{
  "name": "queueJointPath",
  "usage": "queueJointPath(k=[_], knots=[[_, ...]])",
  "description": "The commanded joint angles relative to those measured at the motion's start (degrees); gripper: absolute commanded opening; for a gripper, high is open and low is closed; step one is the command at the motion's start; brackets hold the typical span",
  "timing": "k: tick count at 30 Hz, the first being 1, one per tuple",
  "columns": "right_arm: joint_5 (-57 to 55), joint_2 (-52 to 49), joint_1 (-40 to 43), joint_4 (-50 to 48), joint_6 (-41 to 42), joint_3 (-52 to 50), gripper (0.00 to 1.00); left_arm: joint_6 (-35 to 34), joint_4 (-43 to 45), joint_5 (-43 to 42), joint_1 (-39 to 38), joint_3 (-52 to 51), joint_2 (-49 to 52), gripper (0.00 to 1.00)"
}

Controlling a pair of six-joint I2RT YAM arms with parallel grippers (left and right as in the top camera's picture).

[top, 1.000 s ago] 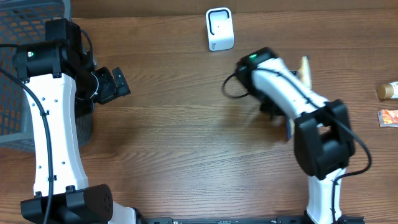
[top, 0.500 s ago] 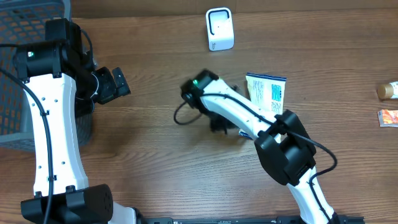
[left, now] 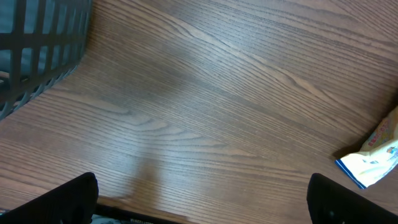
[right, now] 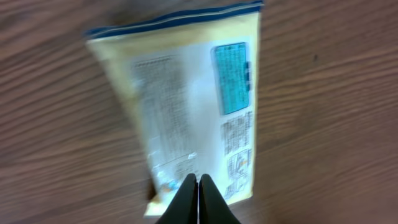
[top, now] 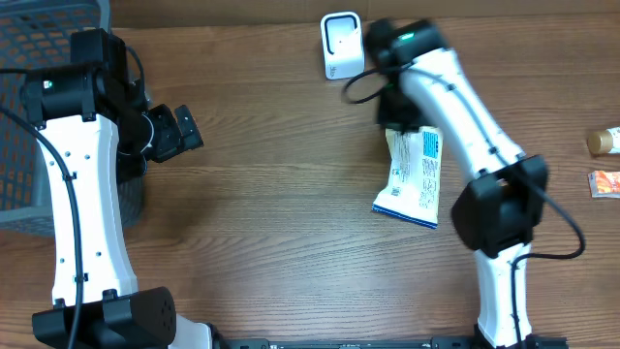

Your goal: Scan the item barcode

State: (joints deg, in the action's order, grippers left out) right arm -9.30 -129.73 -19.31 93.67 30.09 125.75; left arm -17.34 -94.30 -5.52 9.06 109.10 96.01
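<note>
The item is a flat yellow-and-white packet (top: 412, 176) with blue ends, lying printed side up on the wooden table right of centre. In the right wrist view the packet (right: 186, 106) stretches away from my right gripper (right: 198, 179). That gripper's fingers are pressed together over the packet's near end, with nothing visibly between them. Overhead, the right gripper (top: 397, 126) is at the packet's far edge, close to the white scanner (top: 342, 45). My left gripper (top: 179, 131) hangs open at the left, empty, and its wrist view catches a corner of the packet (left: 376, 158).
A dark mesh basket (top: 48, 107) stands at the far left, also in the left wrist view as the basket (left: 37, 43). A small brown bottle (top: 603, 142) and a red sachet (top: 604, 182) lie at the right edge.
The right arm let the packet go onto the table, swung left, then back toward the scanner, and its fingers closed again. The packet now lies lower and tilted. The left arm has not moved.
</note>
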Motion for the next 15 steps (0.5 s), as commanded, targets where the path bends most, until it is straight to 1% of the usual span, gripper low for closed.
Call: queueJointPath(k=[1, 4, 9, 13, 15], knots=[[7.1, 0.7, 1.9, -2.6, -2.7, -7.0, 0.04, 1.1, 0.1, 0.0, 0.3, 0.0, -0.1, 1.0], [10.6, 0.7, 2.6, -8.8, -2.7, -17.1, 0.04, 1.1, 0.1, 0.0, 0.3, 0.0, -0.1, 1.0], [18.9, 0.7, 0.9, -14.4, -2.7, -27.3, 0.04, 1.1, 0.1, 0.0, 0.3, 0.0, -0.1, 1.0], [28.7, 0.7, -2.0, -20.3, -2.7, -29.3, 0.04, 1.1, 0.1, 0.0, 0.3, 0.0, -0.1, 1.0], [33.8, 0.8, -3.1, -25.1, -0.7, -29.1, 0.04, 1.1, 0.1, 0.0, 0.3, 0.0, -0.1, 1.0]])
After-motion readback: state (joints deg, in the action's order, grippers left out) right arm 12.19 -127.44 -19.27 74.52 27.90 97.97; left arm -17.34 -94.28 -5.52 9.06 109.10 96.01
